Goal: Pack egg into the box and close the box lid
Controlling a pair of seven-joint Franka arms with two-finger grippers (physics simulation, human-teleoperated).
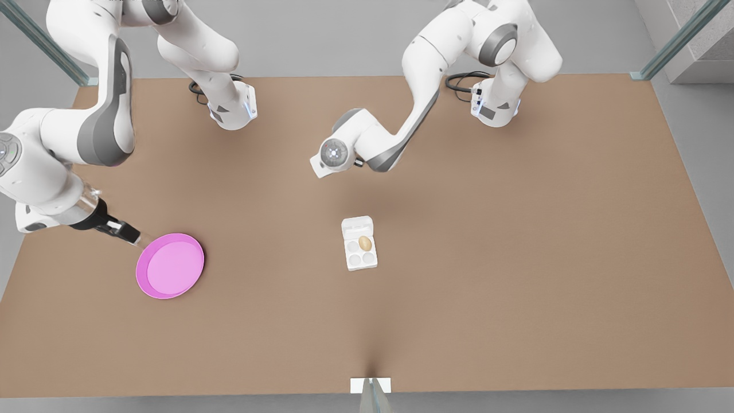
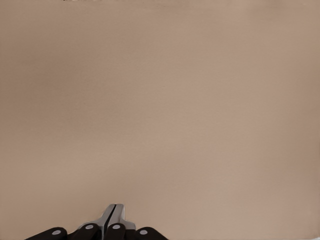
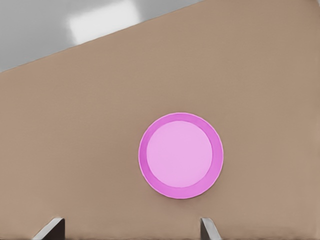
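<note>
- Egg (image 1: 365, 243), tan and oval, already seated in one cup of the box (image 1: 361, 259): the cup next to the hinge, on the front view's right.
- Box near the middle of the brown table (image 1: 516, 287); other three cups empty.
- Box lid (image 1: 357, 225) open, standing up from the hinge, tilted back, on the side facing the arm bases.
- Left gripper (image 2: 111, 216) with fingers pressed together, holding nothing, over bare table; its arm poised just beyond the lid, clearly the nearer of the two.
- Right gripper (image 1: 131, 236) spread wide and empty, at the rim of the pink plate (image 1: 170, 265), well apart from the box towards the front view's left; waiting.
- Likely next: lid swung over the hinge, towards the front view's lower edge, down onto the cups.
</note>
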